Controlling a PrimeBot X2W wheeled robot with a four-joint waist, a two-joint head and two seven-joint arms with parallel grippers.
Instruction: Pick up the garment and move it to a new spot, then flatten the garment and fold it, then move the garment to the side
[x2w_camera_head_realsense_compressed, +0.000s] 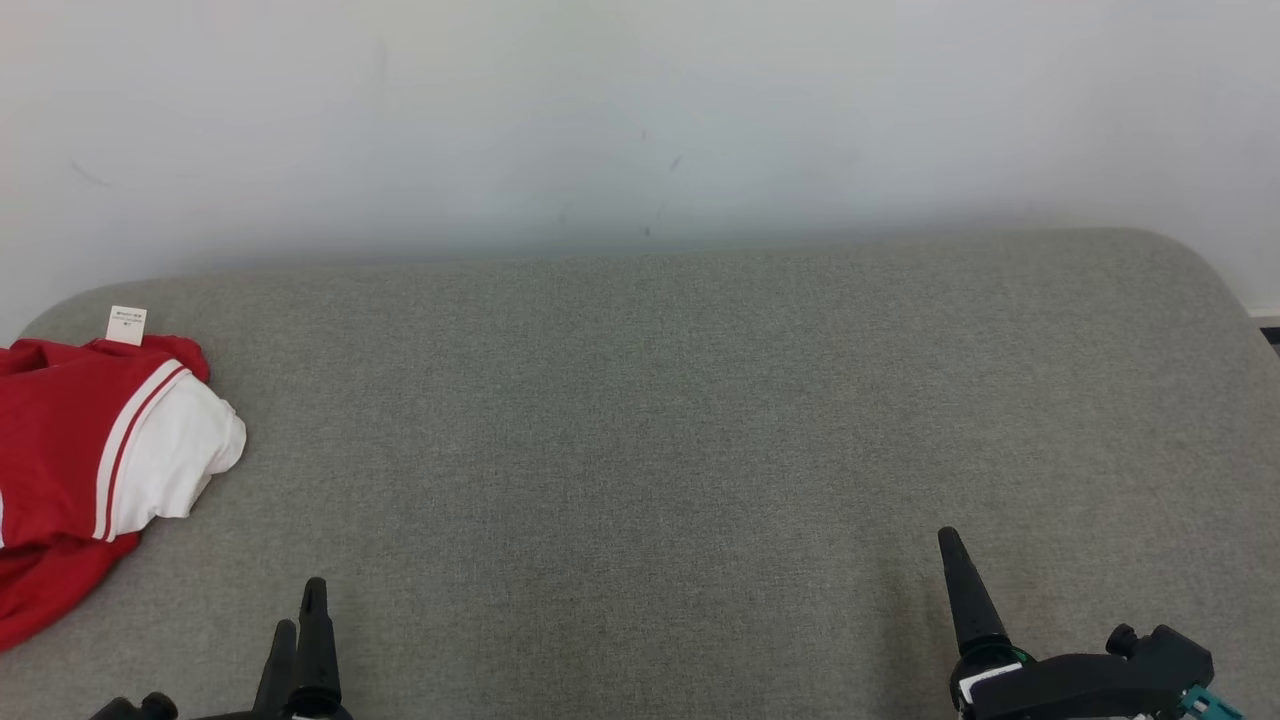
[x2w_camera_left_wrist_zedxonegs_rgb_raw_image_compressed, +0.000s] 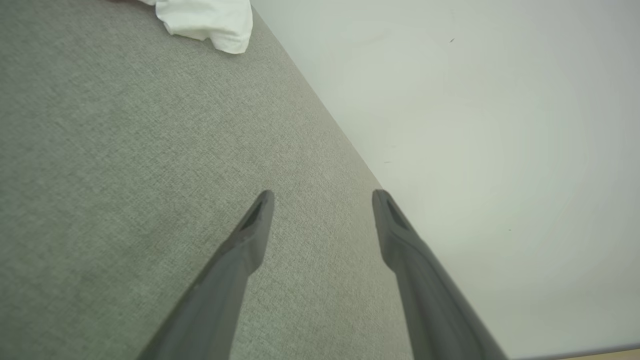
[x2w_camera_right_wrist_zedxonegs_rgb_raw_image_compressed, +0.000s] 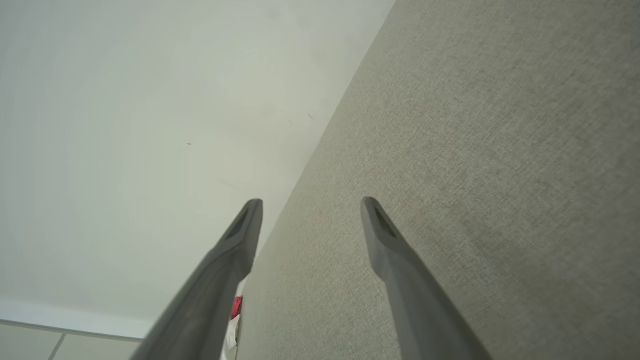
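Garment (x2w_camera_head_realsense_compressed: 70, 450) lies bunched at the cushion's (x2w_camera_head_realsense_compressed: 640, 420) far-left end, part of it running past the cushion's left limit in the head view; you have not touched it yet. Cloth is red with two thin white stripes, a white panel or sleeve (x2w_camera_left_wrist_zedxonegs_rgb_raw_image_compressed: 205, 22) poking toward the cushion's middle, and a small white label (x2w_camera_head_realsense_compressed: 126, 325) standing up on the side nearest the cushion's back edge. Judging by the soft folds and rounded bulges, expect it to be light, limp and a little stretchy: it will sag and trail when you lift it, not hold a shape. Take it at a raised fold in the red bulk beside the stripes, pinching through enough layers that it won't slide out; the label is too flimsy to pull on. Cushion cover is a coarse grey-green weave, flat, with rounded corners, likely to drag on cloth if you slide it. Behind the cushion's back edge stands a plain pale wall (x2w_camera_head_realsense_compressed: 640, 120), matt, faintly scuffed. Left gripper (x2w_camera_left_wrist_zedxonegs_rgb_raw_image_compressed: 324, 194) hangs over the cushion's near-left part, jaws spread wide, nothing between them. Right gripper (x2w_camera_right_wrist_zedxonegs_rgb_raw_image_compressed: 311, 200) hangs over the cushion's near-right part, likewise wide and empty, well apart from the garment.
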